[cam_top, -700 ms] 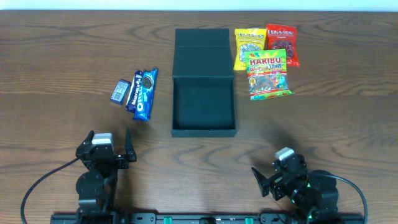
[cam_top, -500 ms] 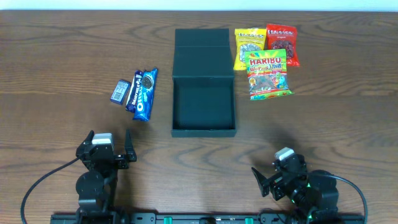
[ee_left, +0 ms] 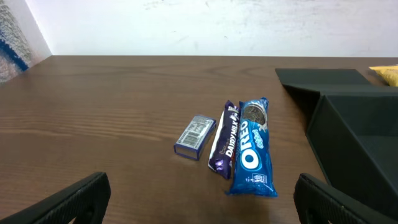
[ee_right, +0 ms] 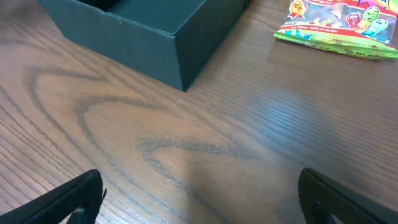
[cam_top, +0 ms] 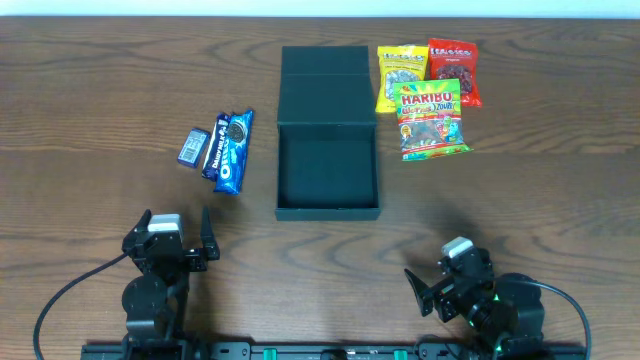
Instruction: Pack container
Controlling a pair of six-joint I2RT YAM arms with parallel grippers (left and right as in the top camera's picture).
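The dark teal-black container (cam_top: 328,173) stands open at the table's middle, its lid flap (cam_top: 325,70) laid back behind it; nothing shows inside. Left of it lie a blue Oreo pack (cam_top: 234,151), a purple Dairy Milk bar (cam_top: 214,152) and a small blue-and-white packet (cam_top: 192,146). To its right rear are a yellow sweet bag (cam_top: 399,72), a red bag (cam_top: 453,70) and a Haribo bag (cam_top: 431,122). My left gripper (cam_top: 177,230) sits open near the front left, empty. My right gripper (cam_top: 430,278) is open at the front right, also empty.
In the left wrist view the Oreo pack (ee_left: 254,147) lies ahead, with the container wall (ee_left: 354,143) at the right. In the right wrist view the container's corner (ee_right: 180,59) is ahead to the left and the Haribo bag (ee_right: 339,25) ahead to the right. Bare wood lies between.
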